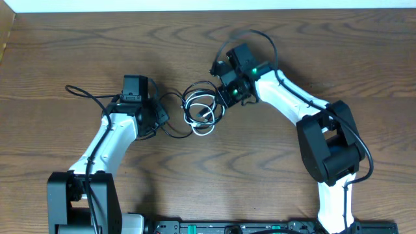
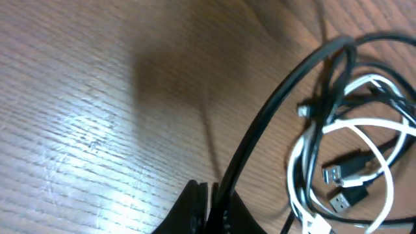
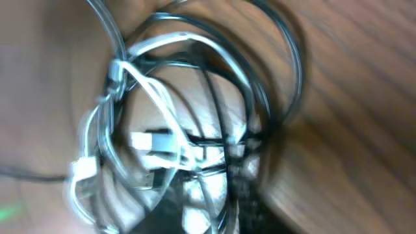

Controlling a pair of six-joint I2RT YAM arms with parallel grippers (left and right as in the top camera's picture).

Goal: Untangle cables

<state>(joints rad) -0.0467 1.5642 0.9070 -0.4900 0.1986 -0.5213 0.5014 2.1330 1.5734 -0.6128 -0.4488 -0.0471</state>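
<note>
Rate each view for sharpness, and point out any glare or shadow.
Overhead: sharp and evenly lit, the white cable and black cable distinct on the table. Left wrist: soft focus, pale sheen on the wood at left, dark shadow above the middle. Right wrist: heavy motion blur, both cables smeared.

Overhead view: even, fairly bright light is falling from above. The cables [image 1: 203, 109] are reading sharp, and only faint, soft shadows are showing on the table [image 1: 65, 58] around them. A pale strip is overexposing at the frame edge far beyond the cables.

Left wrist view: whitish glare is spreading over the wood left of the cables, and a broad dim shadow is lying above and left of them. The black cable [image 2: 273, 123] is going soft close to the lens.

Right wrist view: heavy motion blur is smearing the cables and all the surroundings.
</note>
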